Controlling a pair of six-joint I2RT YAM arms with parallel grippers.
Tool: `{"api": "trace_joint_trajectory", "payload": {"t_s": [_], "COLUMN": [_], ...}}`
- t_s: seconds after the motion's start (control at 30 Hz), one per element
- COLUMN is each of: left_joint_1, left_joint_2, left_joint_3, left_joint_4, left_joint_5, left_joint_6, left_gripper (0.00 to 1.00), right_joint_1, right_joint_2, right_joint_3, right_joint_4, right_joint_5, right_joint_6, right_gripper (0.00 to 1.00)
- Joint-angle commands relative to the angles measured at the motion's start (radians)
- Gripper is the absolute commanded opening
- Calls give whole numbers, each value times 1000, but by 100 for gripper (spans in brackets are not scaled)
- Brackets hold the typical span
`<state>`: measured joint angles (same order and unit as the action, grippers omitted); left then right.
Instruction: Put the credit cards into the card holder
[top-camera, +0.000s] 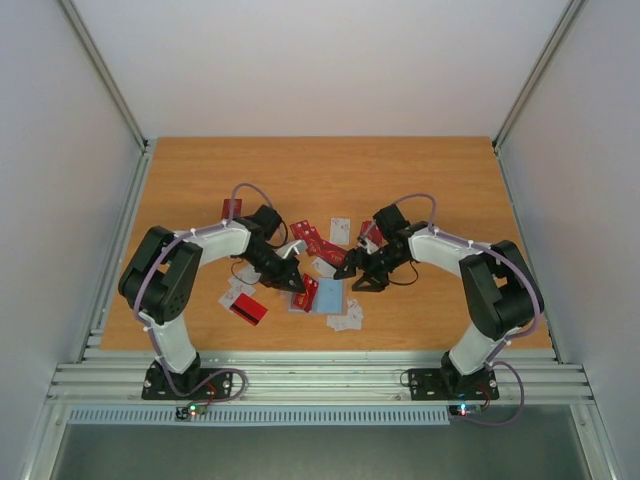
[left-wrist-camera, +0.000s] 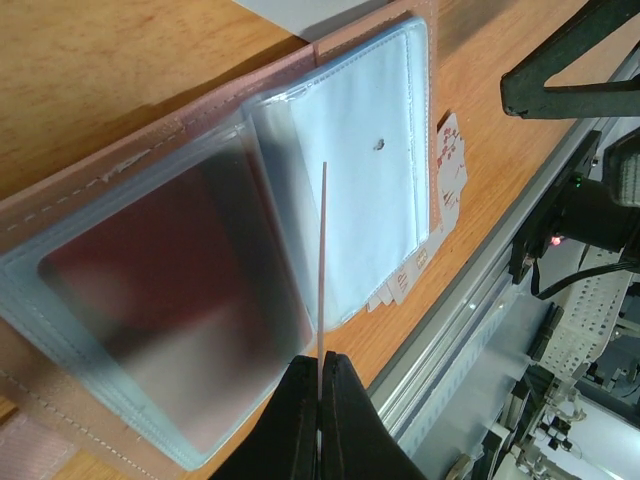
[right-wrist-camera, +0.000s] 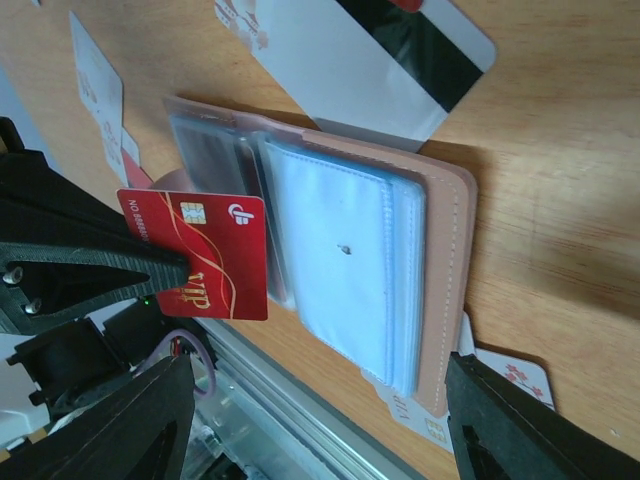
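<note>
The card holder (right-wrist-camera: 440, 250) lies open on the table, its light blue pockets (left-wrist-camera: 360, 160) facing up. My left gripper (left-wrist-camera: 322, 358) is shut on a red credit card (right-wrist-camera: 205, 255) with gold VIP lettering. It holds the card on edge just over the holder's left pockets, and in the left wrist view the card (left-wrist-camera: 323, 260) shows only as a thin line. My right gripper (right-wrist-camera: 320, 380) stands open, its fingers (right-wrist-camera: 110, 430) apart at the holder's right edge, holding nothing. In the top view the left gripper is over the holder (top-camera: 331, 299) and the right one at its right edge.
More credit cards lie scattered around: a white one with a black stripe (right-wrist-camera: 390, 60) beyond the holder, white ones (top-camera: 345, 320) poking out under its near edge, red ones (top-camera: 248, 309) (top-camera: 318, 238) to the left and behind. The table's metal front rail (top-camera: 320, 375) is close.
</note>
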<state>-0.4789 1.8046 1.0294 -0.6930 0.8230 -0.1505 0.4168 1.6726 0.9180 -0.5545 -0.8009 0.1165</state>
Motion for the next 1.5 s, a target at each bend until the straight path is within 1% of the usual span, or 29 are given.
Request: {"api": "trace_joint_trajectory", "payload": {"t_s": [0.0, 0.27, 0.53, 1.03, 1.13, 1.27, 1.37, 1.47], "left_joint_1": [-3, -6, -12, -30, -30, -30, -30, -32], "left_joint_2": [13, -6, 22, 64, 66, 63, 52, 48], "left_joint_3": [17, -3, 18, 40, 53, 74, 87, 100], "left_joint_4": [-10, -9, -23, -11, -31, -87, -123, -142], "left_joint_5": [0, -34, -29, -20, -42, -87, -115, -109], "left_joint_6": [24, 12, 28, -7, -13, -14, -15, -15], "left_gripper": [0, 0, 0, 0, 0, 0, 0, 0], "right_joint_1": [20, 27, 33, 34, 34, 35, 37, 39], "right_joint_2": [19, 51, 81, 127, 130, 133, 136, 144], "right_joint_3": [39, 49, 64, 57, 55, 55, 53, 56], "right_joint_4": [19, 34, 36, 48, 49, 51, 51, 51], "right_joint_5": [5, 6, 9, 2, 2, 2, 0, -1], "right_joint_6": [11, 21, 22, 13, 11, 10, 8, 7], "right_gripper": [69, 67, 65, 62, 62, 60, 56, 51]}}
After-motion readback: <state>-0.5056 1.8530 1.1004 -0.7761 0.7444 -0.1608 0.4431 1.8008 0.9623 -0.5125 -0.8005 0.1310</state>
